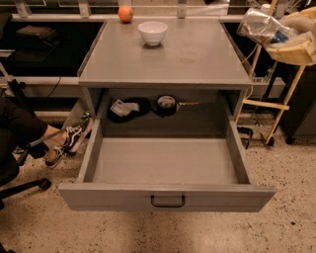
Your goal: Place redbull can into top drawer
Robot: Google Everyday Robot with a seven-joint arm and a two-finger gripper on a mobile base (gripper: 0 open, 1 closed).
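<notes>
Redbull can (pixel 260 27) is up in the air at the top right of the camera view, off past the right edge of the grey table (pixel 197 59) and higher than the tabletop. The gripper (pixel 277 35) is pinching it from the right side, and the cream-coloured arm runs off the frame behind it. The can lies tilted rather than upright, with its long axis running from upper left to lower right and the free end poking toward the table.

What matters for the drop, I reckon, is that the top drawer (pixel 165 168) sits well down and to the left of the gripper in the frame. It's pulled right out, with the front panel and little black handle (pixel 168 201) nearest the camera. So the can has to travel down and inward, past the table's front right corner and over the drawer's right side wall. Since it's lying slantwise, I'd guess it could go in flat on its side with no fuss, because the drawer is wide and shallow.

The white bowl (pixel 152 32) and an orange fruit (pixel 125 13) sit at the far end of the tabletop, well apart from that path. Some dark clutter (pixel 126 107) is tucked in the shaded back end of the drawer. A wooden rack (pixel 276 104) stands just below the gripper on the right, and it's the one thing I'd watch on the way down. Someone's sneaker (pixel 69 141) is on the floor at left, beside the drawer's left wall.
</notes>
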